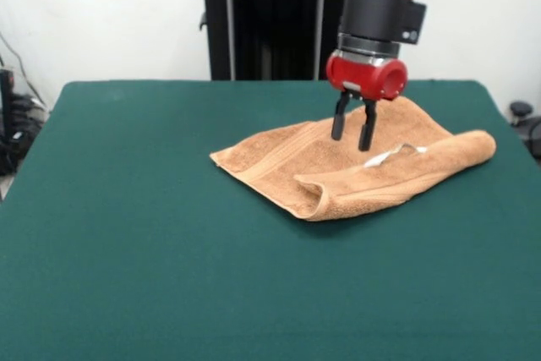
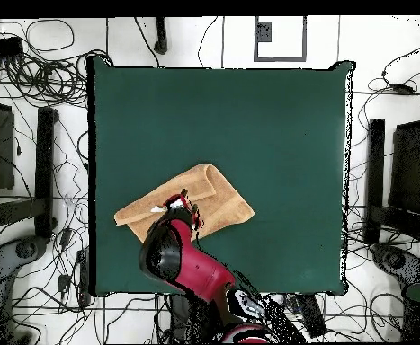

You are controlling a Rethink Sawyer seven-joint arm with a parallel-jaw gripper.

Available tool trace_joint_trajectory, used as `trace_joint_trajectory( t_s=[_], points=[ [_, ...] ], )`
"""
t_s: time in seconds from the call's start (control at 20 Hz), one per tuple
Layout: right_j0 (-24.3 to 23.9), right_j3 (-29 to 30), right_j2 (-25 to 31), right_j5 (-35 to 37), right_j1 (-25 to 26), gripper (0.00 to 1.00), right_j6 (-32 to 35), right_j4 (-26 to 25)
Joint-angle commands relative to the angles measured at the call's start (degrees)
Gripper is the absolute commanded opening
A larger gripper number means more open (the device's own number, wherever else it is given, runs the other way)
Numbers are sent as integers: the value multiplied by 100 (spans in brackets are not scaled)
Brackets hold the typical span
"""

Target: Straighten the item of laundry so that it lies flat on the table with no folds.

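Note:
The orange-tan towel [image 1: 338, 166] lies on the dark green table [image 1: 152, 259], right of centre toward the far side. Its near edge is folded over in a long roll [image 1: 406, 171] that runs to the right, and a small white label [image 1: 385, 156] shows beside that fold. My gripper [image 1: 354, 135] hangs over the towel's middle with its two black fingers [image 1: 339, 121] pointing down, a small gap between them, holding nothing; the tips are just above or at the cloth. In the overhead view the towel [image 2: 218, 202] lies near the table's bottom-left, partly hidden by my gripper [image 2: 184, 205] and arm.
The robot's black pedestal [image 1: 266, 23] stands behind the table's far edge. Cables and dark equipment [image 2: 33, 135] lie on the floor around the table. Green cloth [image 2: 249, 117] spreads wide in front and to the left of the towel.

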Motion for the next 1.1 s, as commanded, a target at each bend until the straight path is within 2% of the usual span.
trace_joint_trajectory(
  t_s=[0.05,0.3,0.7,0.75,1.1],
  points=[
    [70,-762,125,154,422,100,985,314],
    [-127,-740,176,435,472,100,813,55],
    [140,-768,-135,398,485,100,609,179],
    [203,-779,-189,382,491,0,626,191],
    [325,-774,-257,283,501,0,742,259]
  ],
)
